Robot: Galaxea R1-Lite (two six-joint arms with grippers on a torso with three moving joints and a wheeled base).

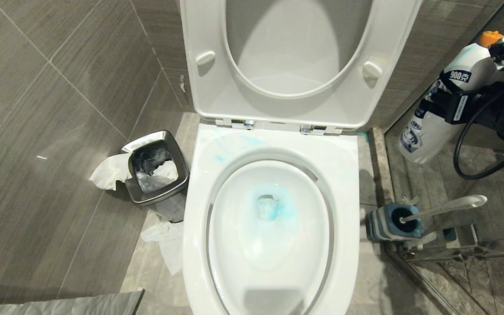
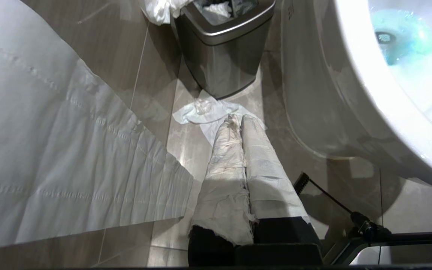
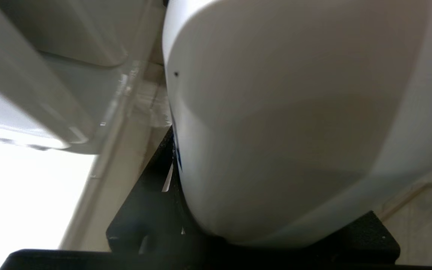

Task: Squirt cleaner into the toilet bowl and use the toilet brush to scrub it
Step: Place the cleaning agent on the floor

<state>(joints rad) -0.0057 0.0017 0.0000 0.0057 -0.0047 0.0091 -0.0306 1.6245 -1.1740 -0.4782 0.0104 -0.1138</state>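
The toilet bowl point(image 1: 348, 183) stands in the middle with seat and lid raised. Turquoise cleaner point(image 1: 274, 208) tints the water round the drain, and faint smears lie on the back left of the rim point(image 1: 234, 144). My right gripper point(image 1: 451, 103) is shut on a white cleaner bottle point(image 1: 427, 131) with an orange cap, held tilted at the far right, clear of the bowl. The bottle point(image 3: 294, 112) fills the right wrist view between black fingers point(image 3: 144, 210). The toilet brush point(image 1: 449, 205) leans in its striped holder point(image 1: 387, 223) on the floor to the right. My left gripper point(image 2: 238, 120), paper-wrapped, is shut low beside the bowl point(image 2: 354, 75).
A steel waste bin point(image 1: 158, 173) stuffed with tissue stands left of the bowl, with crumpled tissue point(image 1: 166, 245) on the floor in front of it. A glass partition point(image 1: 453, 262) runs along the right behind the brush holder. A black cable point(image 1: 475, 144) loops under the right arm.
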